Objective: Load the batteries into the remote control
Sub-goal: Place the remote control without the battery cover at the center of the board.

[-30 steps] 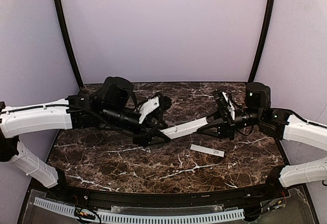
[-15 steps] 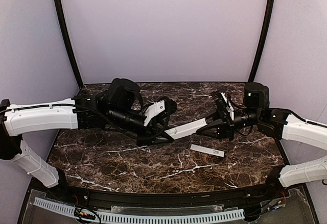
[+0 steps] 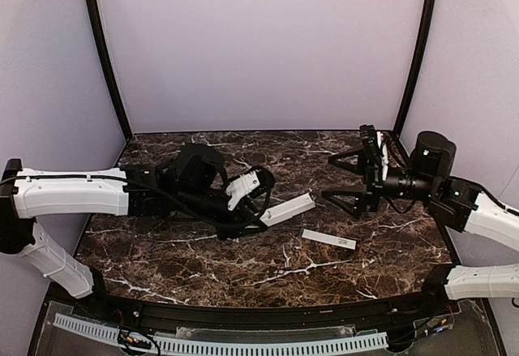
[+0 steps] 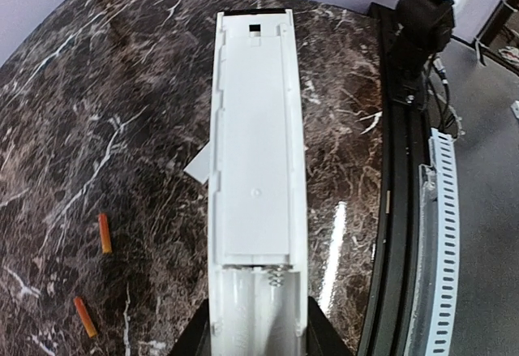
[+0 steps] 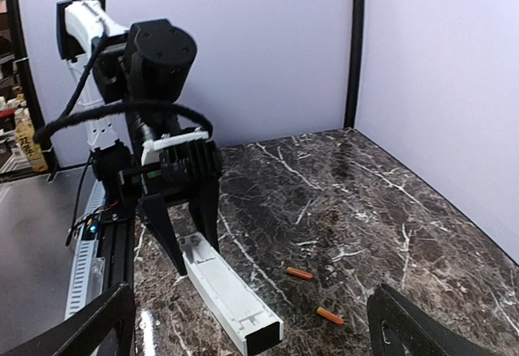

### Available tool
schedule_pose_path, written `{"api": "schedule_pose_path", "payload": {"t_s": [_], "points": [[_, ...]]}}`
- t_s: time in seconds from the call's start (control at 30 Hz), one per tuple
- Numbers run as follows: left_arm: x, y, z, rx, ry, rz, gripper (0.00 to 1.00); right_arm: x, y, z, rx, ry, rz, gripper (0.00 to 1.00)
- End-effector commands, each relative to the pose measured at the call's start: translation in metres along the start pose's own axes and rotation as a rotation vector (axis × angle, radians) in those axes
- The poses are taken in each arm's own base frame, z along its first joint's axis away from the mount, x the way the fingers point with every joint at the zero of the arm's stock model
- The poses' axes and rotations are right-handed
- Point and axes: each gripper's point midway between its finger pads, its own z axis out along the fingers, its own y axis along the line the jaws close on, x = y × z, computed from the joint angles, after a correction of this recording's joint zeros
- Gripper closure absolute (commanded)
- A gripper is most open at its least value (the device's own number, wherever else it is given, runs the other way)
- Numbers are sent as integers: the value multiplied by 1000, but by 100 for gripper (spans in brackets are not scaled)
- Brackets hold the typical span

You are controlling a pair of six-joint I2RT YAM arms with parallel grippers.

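No writing is legible; the dark mark on the cover strip (image 3: 328,238) is blurred

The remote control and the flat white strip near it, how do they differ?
The remote control is a thick bar with an open recess; the strip is thin and flat. The remote control is held at one end by the left gripper; the strip lies free on the table. Both are white and long.

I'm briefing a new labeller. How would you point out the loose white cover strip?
On the marble table, just toward the near edge from the remote control in the left gripper, lies the cover strip. It is thinner, flat, untouched, dark-marked at one end.
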Motion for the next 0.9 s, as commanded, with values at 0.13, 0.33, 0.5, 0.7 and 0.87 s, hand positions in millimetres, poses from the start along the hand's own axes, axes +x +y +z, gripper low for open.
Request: {"api": "schedule_pose_path", "payload": {"t_s": [0.13,0.33,0.5,0.7,0.87], "points": [[44,57,13,-384,82,-234,94,34,-60,2,297,118,207,1],[70,58,36,-475,134,-301,95,79,-85,8,368,227,325,1],[82,62,59,-488,153,-330,95,99,-99,7,399,264,377,1],[94,62,82,-466,170,-360,94,104,-102,8,337,250,444,1],[100,62,95,-457,175,-375,92,110,-105,12,335,266,469,1]]}}
